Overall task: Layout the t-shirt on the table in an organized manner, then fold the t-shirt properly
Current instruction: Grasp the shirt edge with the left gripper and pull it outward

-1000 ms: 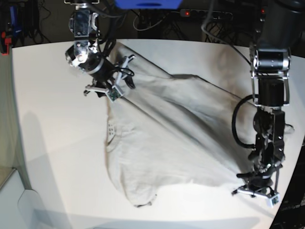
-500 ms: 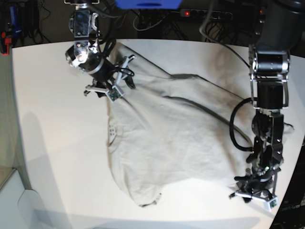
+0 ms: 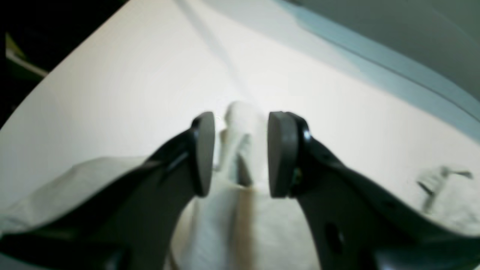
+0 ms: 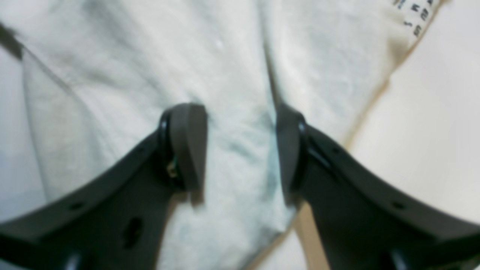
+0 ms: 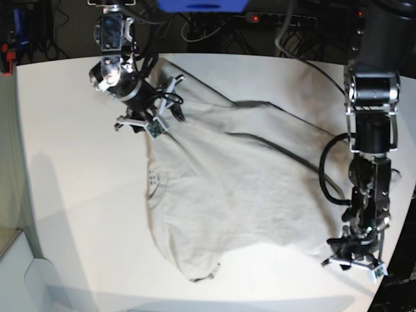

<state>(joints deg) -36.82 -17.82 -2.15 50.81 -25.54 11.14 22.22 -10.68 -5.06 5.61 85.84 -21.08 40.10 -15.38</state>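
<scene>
Base view: your t-shirt (image 5: 234,188) lies spread but rumpled across the middle of the white worktop (image 5: 71,169), running diagonally from the far left corner toward the near right edge. Printed neck label shows on the shirt's left edge, and a long crease runs across the upper half.

Right end effector (image 5: 156,117) sits at the far-left corner of the shirt, over the fabric there. Right wrist view: its pads (image 4: 189,146) stand moderately apart with cloth lying flat under and between them; nothing bunched or pinched, so it reads as parted and not gripping. Label print shows at the top right of that view, bare worktop to the right of the fabric edge.

Left end effector (image 5: 354,260) is low at the near-right edge of the shirt. Left wrist view: pads (image 3: 279,153) stand a narrow gap apart with a small upright fold of the shirt between them. Fabric doesn't look squeezed by either pad; you can't tell for sure whether there's contact, view is blurred.
</scene>
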